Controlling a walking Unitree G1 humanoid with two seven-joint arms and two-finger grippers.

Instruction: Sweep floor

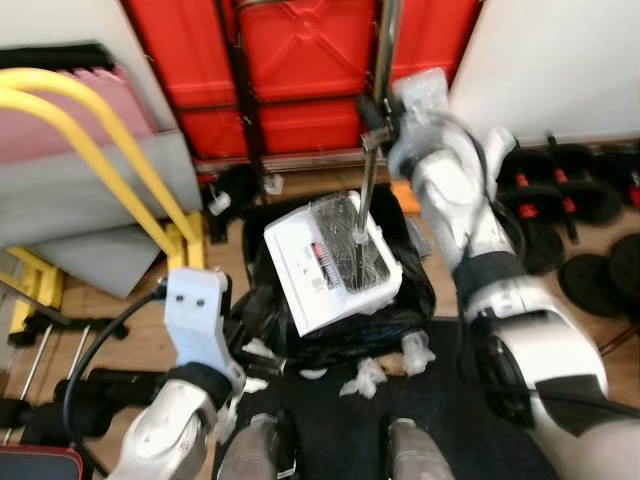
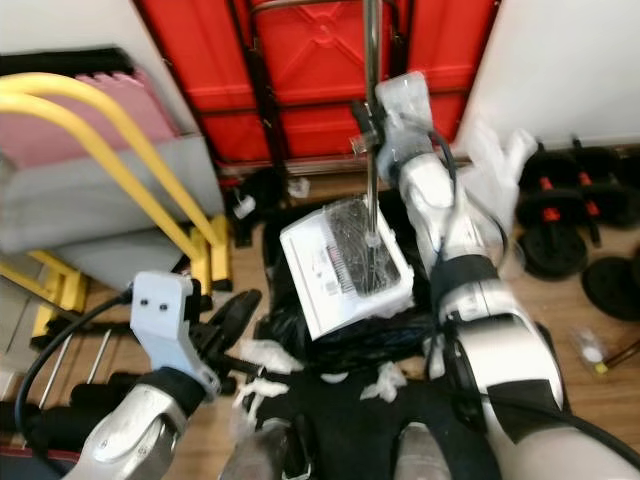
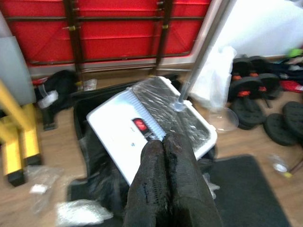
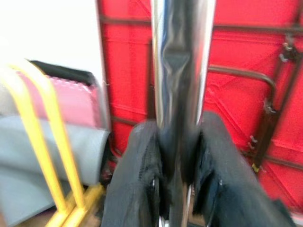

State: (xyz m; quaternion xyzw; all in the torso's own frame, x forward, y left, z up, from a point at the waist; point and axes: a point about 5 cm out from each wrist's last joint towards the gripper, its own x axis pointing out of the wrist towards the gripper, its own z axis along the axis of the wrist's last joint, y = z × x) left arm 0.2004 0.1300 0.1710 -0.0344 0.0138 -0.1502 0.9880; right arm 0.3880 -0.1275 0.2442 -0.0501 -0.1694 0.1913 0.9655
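The right gripper is clenched on the sweeper's metal pole, which runs near-upright down to the white sweeper head lying on black plastic ahead; the left gripper – fingers pressed together, empty – hangs nearer the head

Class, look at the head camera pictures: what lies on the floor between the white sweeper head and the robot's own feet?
In the left eye view, between the white sweeper head and the feet lie a crumpled black bag, white paper scraps and a dark mat.
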